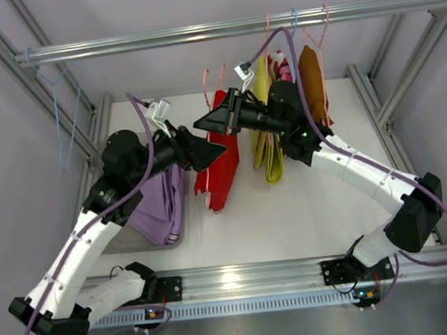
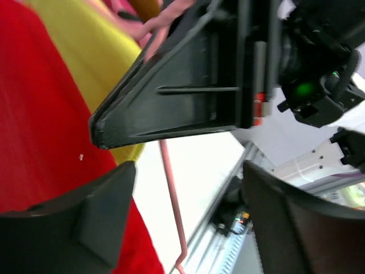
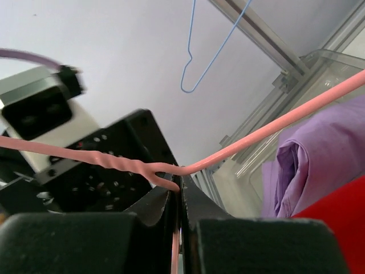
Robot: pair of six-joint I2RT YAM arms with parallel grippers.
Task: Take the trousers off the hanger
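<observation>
Plainly the red pair is the one being worked on: the red trousers point(image 1: 218, 172) hang draped over the pink hanger point(image 3: 239, 147), held up above the bench point(image 1: 314, 206) between the two arms. The yellow-green trousers point(image 1: 267, 143) hang just beyond, and the lilac trousers point(image 1: 162, 209) lie in the clear bin point(image 3: 333, 57) on the left. The right fingers point(image 3: 149, 212) are pressed together, pinching the hanger's wire at its twisted neck. The left fingers point(image 2: 97, 222) stand spread with nothing between them, just beside the red cloth. To my eye the next move falls to the left arm: close on a good fold of red and draw it off the bar while the right holds firm, since that thin wire could swivel in the pinch.
</observation>
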